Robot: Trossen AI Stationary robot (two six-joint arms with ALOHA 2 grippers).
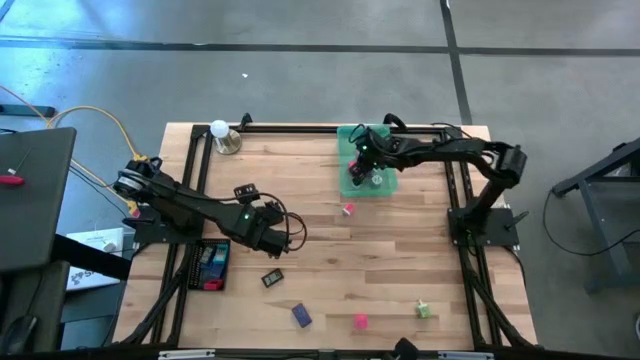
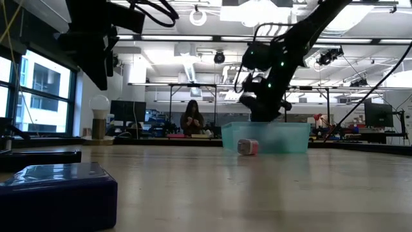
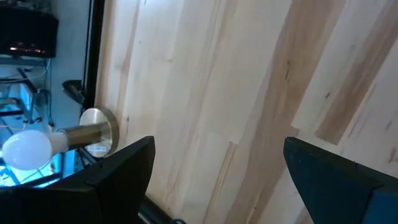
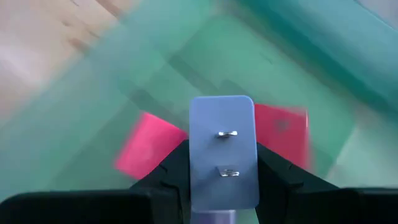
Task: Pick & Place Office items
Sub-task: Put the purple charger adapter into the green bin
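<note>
The right gripper (image 1: 372, 172) is hanging over the translucent green tray (image 1: 350, 140) at the far side of the wooden table (image 1: 400, 260), its fingers clenching a pale blue-white charger plug (image 4: 222, 149) with two metal prongs facing the wrist camera. Below the plug, two pink-red flat pieces (image 4: 148, 152) are lying on the tray floor. In the low view the same gripper (image 2: 261, 109) is sitting just above the tray's rim (image 2: 265, 136), and a small pink-and-white block (image 2: 248, 147) is resting on the table right in front of the tray wall. The left gripper (image 1: 272, 232) is waiting over the left-middle of the table, fingers (image 3: 121, 171) spread wide with nothing between them, pointing down and away from the white ball lamp (image 1: 219, 129) at the far left corner. Remaining items are lying loose on the table: a pink piece (image 1: 348, 209) near the tray, a black piece (image 1: 272, 277), a blue block (image 1: 301, 316), a pink block (image 1: 360, 321) and a green block (image 1: 423, 310) along the near edge. The black tray (image 1: 209, 266) is sitting at the left edge, beside the left arm.
</note>
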